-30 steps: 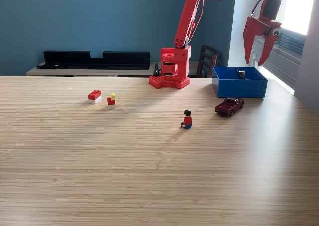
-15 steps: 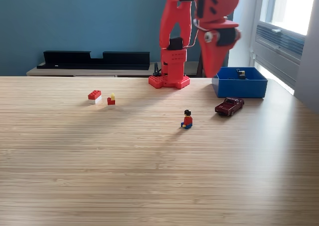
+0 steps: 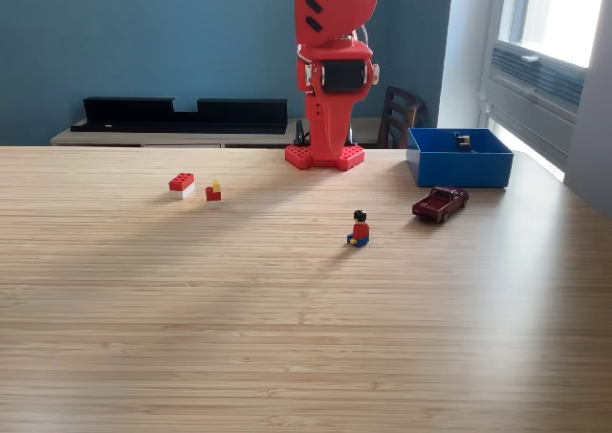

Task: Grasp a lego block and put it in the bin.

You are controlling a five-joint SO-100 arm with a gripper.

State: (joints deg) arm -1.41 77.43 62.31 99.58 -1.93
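Overhead, the arm (image 3: 333,32) is cut off by the top edge of the exterior view, so its upper links are not seen. The gripper (image 3: 330,141) is presented end-on, pointing down in front of the red base (image 3: 323,156); whether its jaws are parted cannot be told, and nothing is seen held in them. The bin (image 3: 459,158) stands at the exterior view's right, near the table's far edge, and a small dark item (image 3: 464,141) lies inside it against the back wall, too small to identify. A red-and-white block (image 3: 181,184) rests on the table (image 3: 287,318) at the exterior view's left, with a smaller red piece with a yellow top (image 3: 213,191) just beside it, apart from it. A minifigure (image 3: 360,228) in a red top is seated near the table's middle, and a dark red toy car (image 3: 440,203) is parked just in front of the bin, not touching it. The table surface is light wood laminate with grain running across. Behind it a low shelf carries a long black tray (image 3: 182,114) against a blue wall; a dark chair (image 3: 399,116) is partly hidden by the table, right of the arm, and a bright window (image 3: 559,17) is cut off at the exterior view's right. No legible writing is observed.
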